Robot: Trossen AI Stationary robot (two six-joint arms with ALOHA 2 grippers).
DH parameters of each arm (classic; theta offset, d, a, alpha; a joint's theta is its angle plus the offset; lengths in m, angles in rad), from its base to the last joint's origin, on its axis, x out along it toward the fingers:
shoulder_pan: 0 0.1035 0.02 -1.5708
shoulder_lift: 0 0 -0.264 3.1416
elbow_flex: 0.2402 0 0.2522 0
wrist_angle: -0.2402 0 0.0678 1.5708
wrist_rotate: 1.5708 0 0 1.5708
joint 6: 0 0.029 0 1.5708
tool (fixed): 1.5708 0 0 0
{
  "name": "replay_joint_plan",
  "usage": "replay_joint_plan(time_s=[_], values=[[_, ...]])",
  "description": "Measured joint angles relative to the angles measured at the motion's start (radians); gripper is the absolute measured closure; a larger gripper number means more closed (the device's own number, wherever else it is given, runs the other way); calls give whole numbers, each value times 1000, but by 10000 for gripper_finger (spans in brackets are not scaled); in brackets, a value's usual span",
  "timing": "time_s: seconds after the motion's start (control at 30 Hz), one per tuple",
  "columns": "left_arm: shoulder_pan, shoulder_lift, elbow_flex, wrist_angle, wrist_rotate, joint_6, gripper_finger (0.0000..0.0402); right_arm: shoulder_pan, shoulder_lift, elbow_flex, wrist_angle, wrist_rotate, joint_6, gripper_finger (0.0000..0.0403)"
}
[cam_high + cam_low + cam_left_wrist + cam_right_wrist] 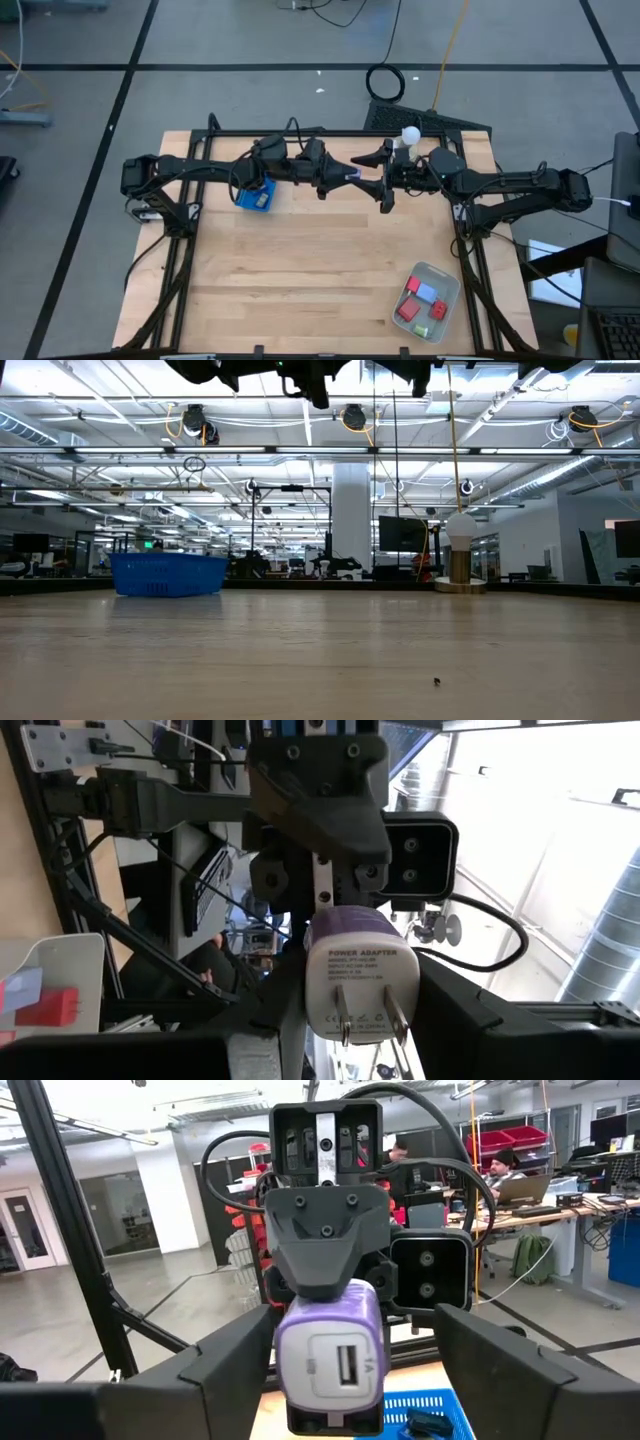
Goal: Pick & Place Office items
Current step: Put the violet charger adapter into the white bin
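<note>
The left hand is seen from above at the back middle of the wooden worktop, raised and turned towards the right hand, which it meets tip to tip. A power adapter shows only as a small purple speck between them. A blue basket lies under the left arm, and a white knob-topped stand is placed at the back edge near the right hand. A translucent tray is set at the front right of the worktop, well apart from both hands; red blocks, a blue piece and a green bit are held in it.

In the low view only dark arm parts are seen at the top edge. The basket and the stand are seen on the far side of the worktop.

In the left wrist view the adapter is pinched between the left hand's own fingers, its white face and two metal prongs turned to the camera and its purple end towards the right hand beyond. The tray with a red block is seen to one side.

In the right wrist view the adapter's purple end and USB socket are shown. The right hand's fingers are spread to either side of it, one with a clear gap. The basket is seen below, and people are seated at a desk in the room behind.
</note>
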Motion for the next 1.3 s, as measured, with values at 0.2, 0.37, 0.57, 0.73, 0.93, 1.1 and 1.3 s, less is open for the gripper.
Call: replay_joint_plan(time_s=[0.2,0.37,0.57,0.73,0.93,1.1,1.3], values=[[0,0,0,1,-11,8,266,0,0,0,0,0,-2,153],[0,0,0,1,-18,8,266,0,0,0,0,0,-15,170],[1,0,0,2,-30,8,266,0,0,0,0,0,-15,201],[5,0,0,2,-32,8,266,0,0,0,0,0,-15,233],[10,0,0,2,-38,7,266,-1,0,0,0,4,-19,271],[11,0,0,2,-41,7,245,-1,0,0,0,3,-23,271],[16,0,0,3,-61,9,204,0,0,0,-1,-3,-23,271]])
